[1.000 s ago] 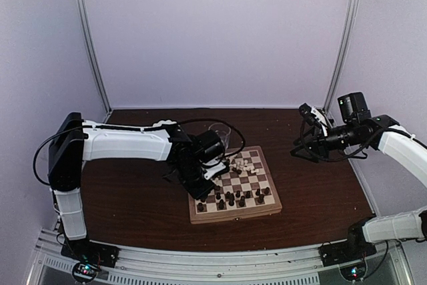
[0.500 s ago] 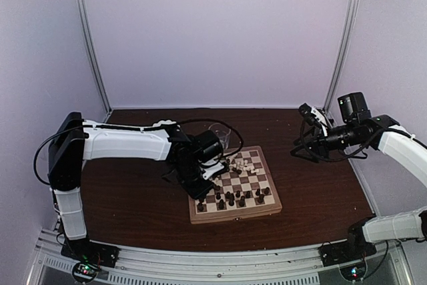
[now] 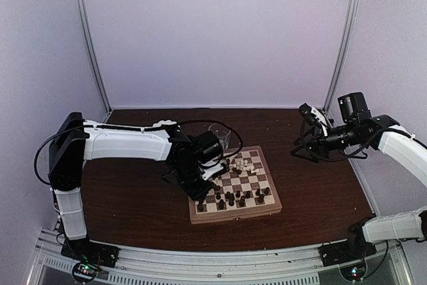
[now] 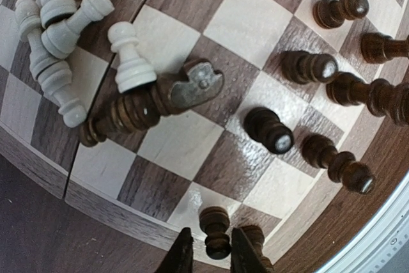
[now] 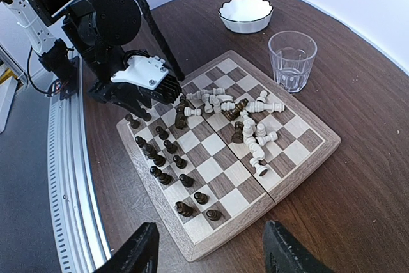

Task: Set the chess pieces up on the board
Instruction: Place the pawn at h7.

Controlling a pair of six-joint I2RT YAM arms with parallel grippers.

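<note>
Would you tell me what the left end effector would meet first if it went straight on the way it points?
Probably the dark pawn between its fingertips, then the board; depth is unclear.

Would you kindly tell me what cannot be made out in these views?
- Left wrist view: whether the left gripper grips the dark pawn between its jaws; the bottom edge cuts them off.
- Top view: chess pieces on the board too small to identify; the left arm covers its left edge.
</note>
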